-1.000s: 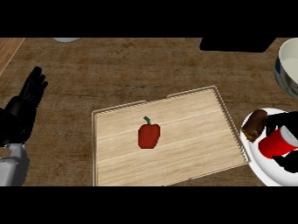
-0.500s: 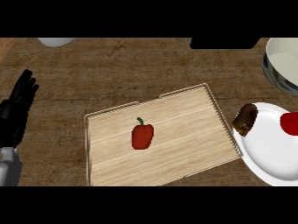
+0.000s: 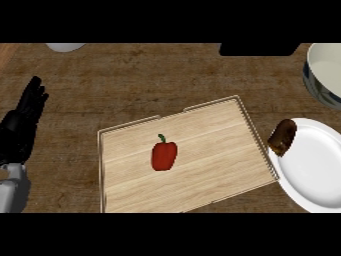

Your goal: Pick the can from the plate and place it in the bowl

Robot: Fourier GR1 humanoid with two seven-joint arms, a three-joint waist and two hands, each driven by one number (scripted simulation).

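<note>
i count one hand [image 3: 14, 135] in view, at the left. on the counter [image 3: 129, 82] i see one board [image 3: 217, 145], one red pepper [image 3: 164, 155], one plate [image 3: 320, 170], one bowl [image 3: 335, 75] and one dark brown lump [image 3: 282, 136] i can't name. at the top edge i count two more, cut off: one white shape [image 3: 64, 47] and one black shape [image 3: 258, 48].

I look from my head, steeply down onto the brown wooden worktop [image 3: 129, 80], facing away from my body, so my black left hand [image 3: 18, 132] comes up from the view's lower left. The view is near enough that the worktop fills it. The pale square wooden board [image 3: 202, 170] lies in the middle, the round white plate [image 3: 320, 170] is cut by the right side, and the white bowl [image 3: 335, 75] is cut by the upper right corner.
</note>
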